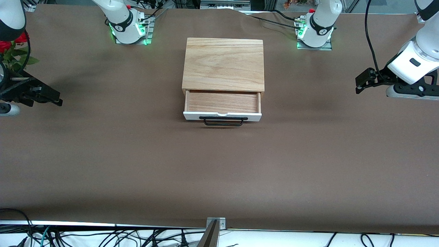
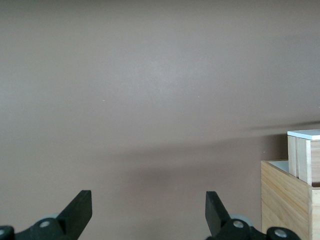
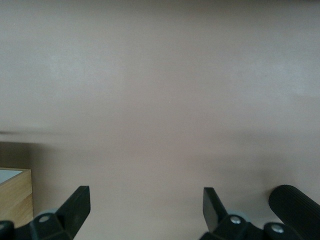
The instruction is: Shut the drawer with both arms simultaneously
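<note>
The drawer (image 1: 222, 106) stands pulled out of the wooden box (image 1: 223, 64) in the middle of the brown surface (image 1: 137, 164), its black handle (image 1: 223, 121) facing the front camera. The left gripper (image 1: 364, 80) and right gripper (image 1: 48, 97) hover over opposite ends of the surface, fingers apart, holding nothing. No writing is legible anywhere.

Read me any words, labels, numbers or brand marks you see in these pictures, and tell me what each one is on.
None can be read.
Drawer, its white front and black handle: no text.
Wooden box: no text.
Arm bases: small marks on the black rings, too small to read.
Left gripper and right gripper: no markings shown.
</note>
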Controlling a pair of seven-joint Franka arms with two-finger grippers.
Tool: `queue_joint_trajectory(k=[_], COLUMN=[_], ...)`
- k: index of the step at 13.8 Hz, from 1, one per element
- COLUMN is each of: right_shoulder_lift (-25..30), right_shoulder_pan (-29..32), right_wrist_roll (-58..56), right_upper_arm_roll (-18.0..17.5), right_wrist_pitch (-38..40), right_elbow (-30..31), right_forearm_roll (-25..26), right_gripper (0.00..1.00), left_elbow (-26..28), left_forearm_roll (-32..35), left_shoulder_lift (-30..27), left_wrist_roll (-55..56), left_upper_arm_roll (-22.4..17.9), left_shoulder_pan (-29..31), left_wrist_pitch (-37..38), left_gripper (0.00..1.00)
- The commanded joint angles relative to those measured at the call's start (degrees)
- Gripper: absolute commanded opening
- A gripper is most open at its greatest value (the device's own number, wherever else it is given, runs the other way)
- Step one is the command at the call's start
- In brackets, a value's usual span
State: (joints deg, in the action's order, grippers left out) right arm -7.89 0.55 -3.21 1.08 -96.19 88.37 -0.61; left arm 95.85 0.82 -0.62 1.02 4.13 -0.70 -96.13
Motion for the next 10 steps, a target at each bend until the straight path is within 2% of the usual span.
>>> queue_joint_trajectory(k=[1, 10], right_shoulder_lift=[-0.46, -0.46], right_shoulder_pan=[0.07, 0.07], right_wrist_roll=[-1.01, -0.92], right_upper_arm_roll=[-0.11, -0.2], right_wrist_pitch=[1.0, 1.0], right_elbow=[-1.45, -1.45], right_forearm_roll=[0.7, 0.26], right_gripper=[1.0, 1.0], left_elbow=[0.83, 0.83], left_forearm_roll=[-1.17, -1.17], left_shoulder_lift=[-0.96, -0.96], left_wrist_roll=[-1.28, -1.19], left_upper_arm_roll=[0.53, 0.53], left_shoulder_pan=[0.7, 0.7], left_wrist_pitch=[-0.46, -0.46], left_gripper=[1.0, 1.0])
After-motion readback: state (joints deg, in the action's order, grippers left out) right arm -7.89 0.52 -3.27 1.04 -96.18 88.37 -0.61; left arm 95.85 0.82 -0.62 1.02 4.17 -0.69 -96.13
